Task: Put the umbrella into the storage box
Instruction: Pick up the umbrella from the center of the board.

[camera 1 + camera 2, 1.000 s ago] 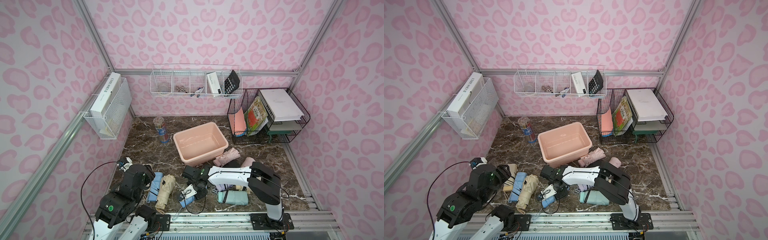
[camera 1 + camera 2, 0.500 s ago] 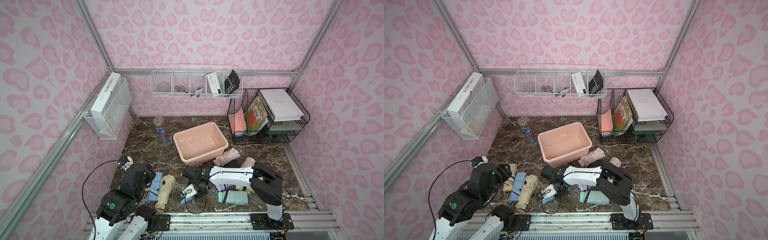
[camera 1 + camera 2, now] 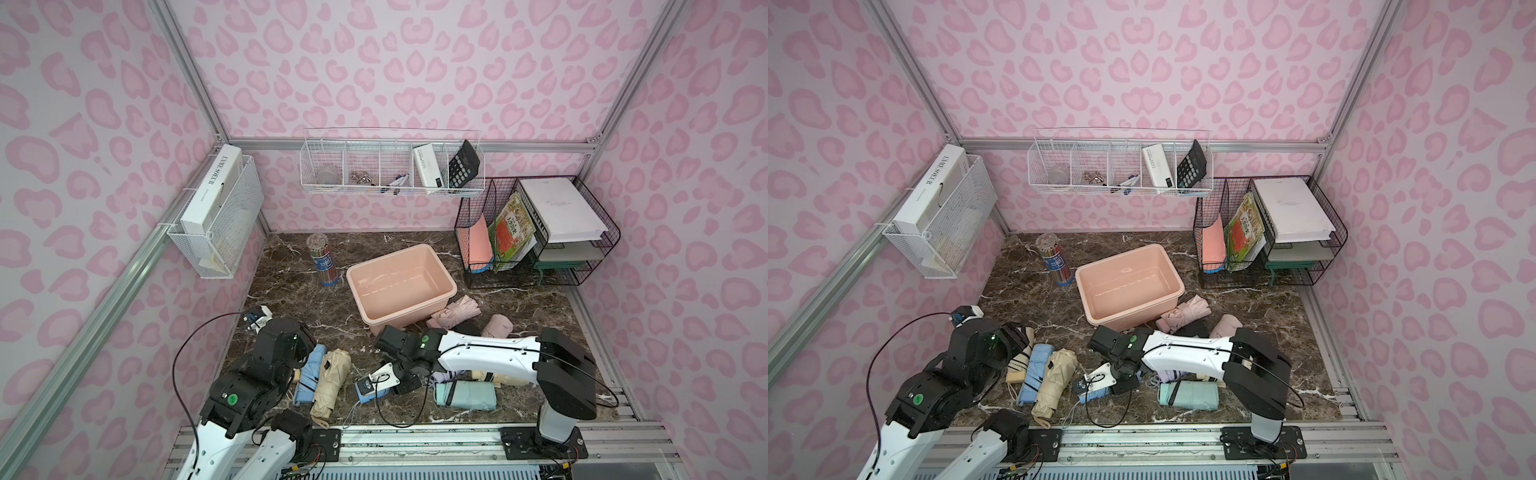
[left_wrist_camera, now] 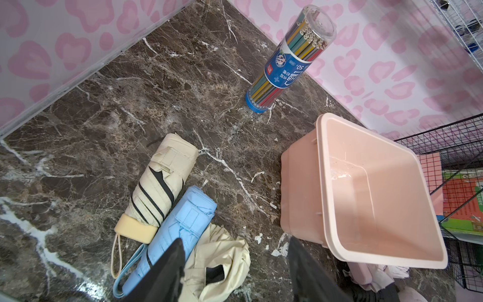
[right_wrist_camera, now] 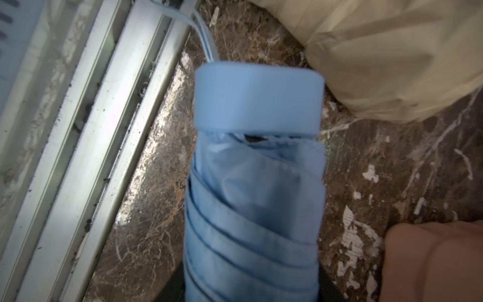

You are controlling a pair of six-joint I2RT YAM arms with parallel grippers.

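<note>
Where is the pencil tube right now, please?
In both top views the pencil tube stands upright near the back wall, just left of the pink box.

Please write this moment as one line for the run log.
step: grasp | right pincer: clamped on blue umbrella, just lifted off table | left pincer: open, empty | pink box: empty

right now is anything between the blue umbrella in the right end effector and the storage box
Nothing visible does. Only bare marble table lies between the blue umbrella and the empty storage box; the pink umbrella lies aside, by the box's near right corner.
</note>
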